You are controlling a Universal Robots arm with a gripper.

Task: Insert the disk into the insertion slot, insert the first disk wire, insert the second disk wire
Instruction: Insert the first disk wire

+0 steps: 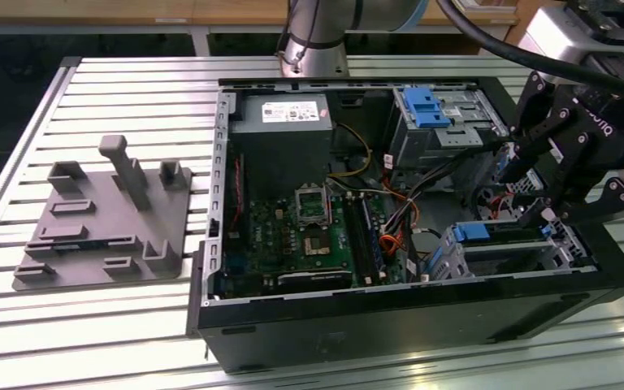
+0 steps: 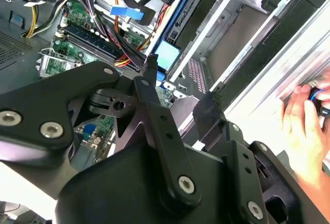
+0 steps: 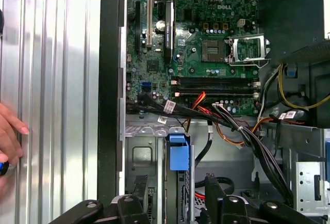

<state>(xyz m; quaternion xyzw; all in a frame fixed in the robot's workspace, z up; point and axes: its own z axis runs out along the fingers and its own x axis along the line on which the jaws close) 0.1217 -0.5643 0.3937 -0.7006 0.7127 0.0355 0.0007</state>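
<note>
The disk (image 1: 473,232) lies in the insertion slot (image 1: 448,262), a bare metal cage at the case's near corner on the exterior view's right. Its blue carrier end faces the motherboard. My black gripper (image 1: 556,215) hangs just over that cage, open, holding nothing. In the first wrist view the gripper (image 3: 175,198) has its two fingers (image 3: 138,195) standing either side of the blue handle (image 3: 177,154), apart from it. In the second wrist view the same handle (image 2: 167,53) sits beyond the fingertips (image 2: 149,74). Black, red and orange wires (image 3: 227,126) run past the cage mouth; I cannot tell which are the disk wires.
A larger grey drive bay with a blue latch (image 1: 426,106) stands at the case's far side. A grey fixture plate (image 1: 106,219) rests on the slatted table at the exterior view's left. A person's hand (image 3: 7,136) rests on the table outside the case wall (image 3: 109,79).
</note>
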